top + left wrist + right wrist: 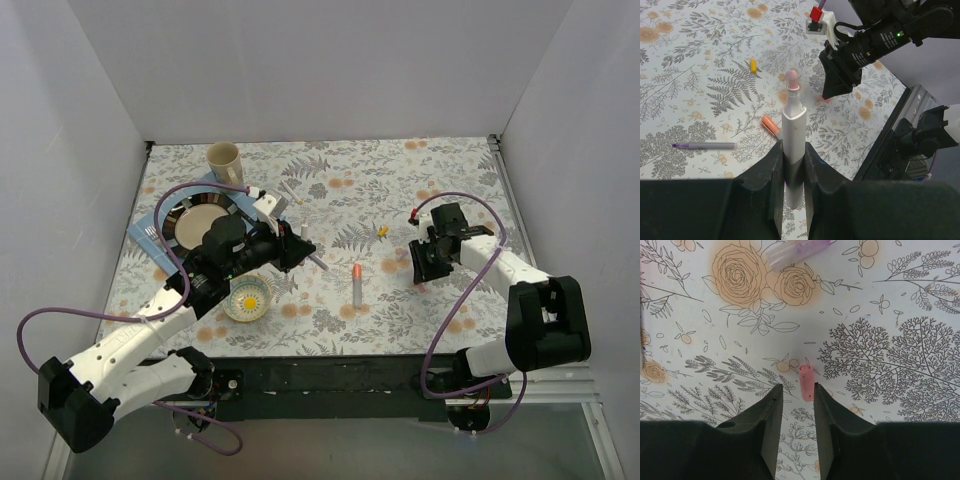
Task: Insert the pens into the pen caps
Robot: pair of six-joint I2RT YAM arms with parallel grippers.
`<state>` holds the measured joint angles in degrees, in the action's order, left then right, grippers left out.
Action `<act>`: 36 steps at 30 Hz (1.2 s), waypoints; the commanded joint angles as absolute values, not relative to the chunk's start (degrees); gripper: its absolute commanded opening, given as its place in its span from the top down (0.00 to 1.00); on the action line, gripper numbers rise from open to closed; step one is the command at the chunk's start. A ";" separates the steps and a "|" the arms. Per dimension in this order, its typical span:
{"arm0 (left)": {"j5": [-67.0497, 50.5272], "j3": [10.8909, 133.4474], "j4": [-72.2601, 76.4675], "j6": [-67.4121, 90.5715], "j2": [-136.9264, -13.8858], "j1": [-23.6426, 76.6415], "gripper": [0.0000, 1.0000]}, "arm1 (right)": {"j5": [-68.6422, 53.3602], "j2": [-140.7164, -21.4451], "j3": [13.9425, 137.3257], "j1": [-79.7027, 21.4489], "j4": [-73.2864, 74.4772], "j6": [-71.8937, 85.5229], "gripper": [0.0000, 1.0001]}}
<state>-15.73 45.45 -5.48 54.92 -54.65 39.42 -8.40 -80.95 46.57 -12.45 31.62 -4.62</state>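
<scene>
My left gripper point(297, 245) point(794, 160) is shut on a pale pen point(793, 125) whose pink tip points up. A purple pen point(705, 145) and an orange-capped pen point(357, 285) point(770, 125) lie on the flowered cloth. A yellow cap point(383, 232) point(753, 65) lies further out. My right gripper point(425, 262) point(795, 392) is open and low over the cloth. A pink cap point(806, 382) lies between its fingertips, close against the right finger. A pale, purple-tinted piece point(795, 250) lies beyond it; I cannot tell if it is a pen or a cap.
A dark-rimmed plate point(172, 225) on a blue mat, a beige cup point(224, 160) and cutlery point(290, 195) stand at the back left. A small yellow bowl point(232, 305) sits beside the left arm. White walls close in the table on three sides.
</scene>
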 commanded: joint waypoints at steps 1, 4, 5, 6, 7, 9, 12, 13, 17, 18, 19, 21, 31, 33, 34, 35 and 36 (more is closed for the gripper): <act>-16.08 45.35 -4.39 54.75 -52.65 39.99 1.00 | -5.37 -80.59 46.49 -13.45 32.16 -3.52 0.62; -16.17 45.26 -4.22 54.76 -52.73 40.17 1.00 | -1.08 -81.73 46.67 -14.67 33.48 -2.46 0.63; -16.17 45.26 -4.31 54.76 -52.56 40.08 1.00 | -1.49 -82.00 46.58 -14.94 33.57 -2.55 0.63; -16.26 45.26 -4.31 54.76 -52.56 40.17 1.00 | -2.19 -82.26 46.58 -15.03 33.31 -2.64 0.63; -16.35 45.26 -4.22 54.84 -52.56 40.17 1.00 | -2.28 -82.61 46.41 -15.12 32.96 -2.20 0.64; -16.26 45.26 -4.22 54.84 -52.56 40.34 1.00 | -1.76 -83.32 46.67 -15.55 32.96 -1.85 0.65; -15.91 45.00 -4.04 54.93 -52.38 40.43 1.00 | -0.44 -84.64 47.02 -16.43 33.40 -0.97 0.68; -15.65 45.00 -3.87 55.02 -52.21 40.43 1.00 | -0.27 -85.07 47.11 -16.52 33.57 -0.79 0.69; -15.30 44.48 -3.61 54.93 -51.68 40.60 1.00 | 2.28 -86.39 46.76 -17.40 34.28 -0.44 0.71; -15.12 44.47 -3.34 55.02 -51.68 40.61 1.00 | 2.63 -86.57 46.76 -17.66 34.45 -0.44 0.71; -15.03 44.39 -3.34 54.93 -51.68 40.61 1.00 | 4.03 -87.01 46.84 -18.01 34.54 -0.44 0.72; -14.94 44.47 -3.34 55.02 -51.59 40.69 1.00 | 5.44 -87.19 47.02 -19.33 34.80 1.58 0.73; -16.34 43.77 -2.38 55.46 -51.07 41.92 1.00 | 7.21 -90.09 49.57 -21.45 34.90 2.81 0.72; -17.14 43.68 -1.76 56.16 -51.06 42.80 1.00 | 5.63 -90.61 49.75 -21.45 34.54 2.46 0.74; -18.18 43.68 -1.84 57.21 -51.06 42.89 1.00 | 4.93 -90.79 49.75 -21.45 34.54 2.29 0.76; -18.80 43.59 -1.76 58.00 -51.06 42.98 1.00 | 4.75 -90.97 49.75 -21.53 34.63 2.11 0.82; -19.33 43.59 -2.19 58.70 -50.80 42.98 1.00 | 4.05 -90.97 49.75 -21.53 34.63 1.94 0.85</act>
<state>-16.40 44.27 -3.68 56.25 -52.60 42.35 6.42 -88.97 49.52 -21.12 35.97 1.74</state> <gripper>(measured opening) 0.149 0.207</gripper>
